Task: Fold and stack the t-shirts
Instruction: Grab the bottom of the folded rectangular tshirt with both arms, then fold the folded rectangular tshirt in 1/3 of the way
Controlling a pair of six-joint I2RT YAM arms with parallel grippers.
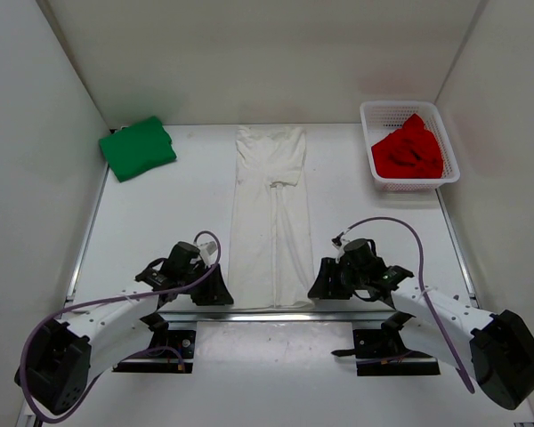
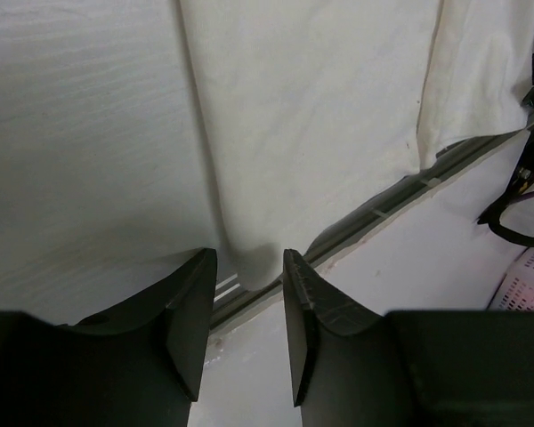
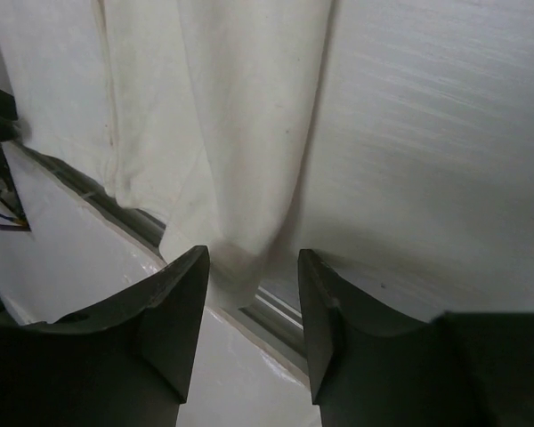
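The white t-shirt lies folded into a long strip down the table's middle, its hem over the near edge. The green t-shirt lies folded at the back left. The red t-shirt is crumpled in the basket. My left gripper is open at the white shirt's near left corner, the corner between the jaws. My right gripper is open at the near right corner, which also sits between the jaws.
A white mesh basket stands at the back right. A metal rail runs along the table's near edge under the shirt's hem. White walls close in the left, right and back.
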